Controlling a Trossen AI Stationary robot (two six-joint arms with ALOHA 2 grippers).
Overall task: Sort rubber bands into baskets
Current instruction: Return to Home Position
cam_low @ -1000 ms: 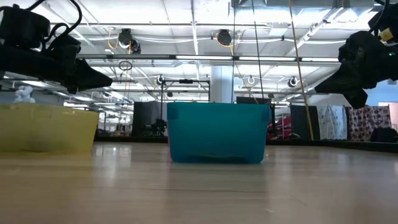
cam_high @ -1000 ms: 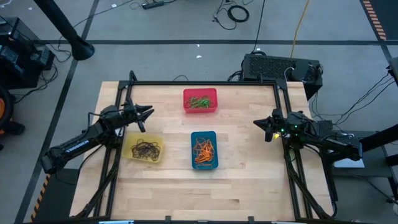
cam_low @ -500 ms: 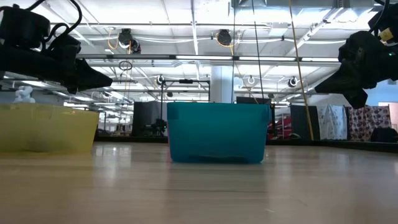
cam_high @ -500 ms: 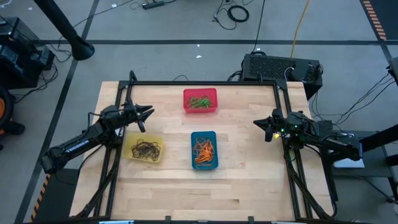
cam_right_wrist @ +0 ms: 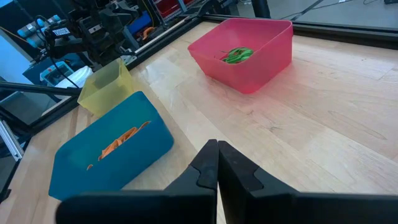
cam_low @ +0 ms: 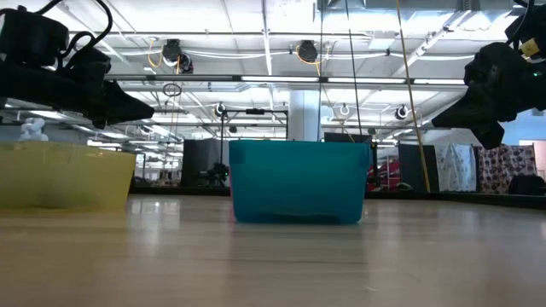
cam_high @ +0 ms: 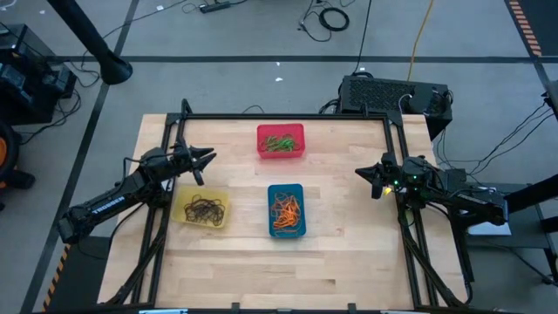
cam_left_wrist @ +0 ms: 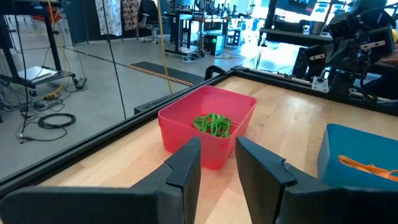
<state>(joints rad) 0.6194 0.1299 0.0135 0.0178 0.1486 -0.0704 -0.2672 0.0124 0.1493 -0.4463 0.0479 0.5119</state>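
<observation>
I see the left gripper with its fingers slightly parted and holding nothing, over the table's left side just beyond the yellow basket. The right gripper is pinched together on nothing near the right edge, well apart from every basket. The green rubber bands lie in the red basket by the far edge, the orange rubber bands in the central blue basket and the dark rubber bands in the yellow one. Black frame rails hem the left, far and right edges close beside both arms, and bare wood spreads between the baskets and across the whole near half.
</observation>
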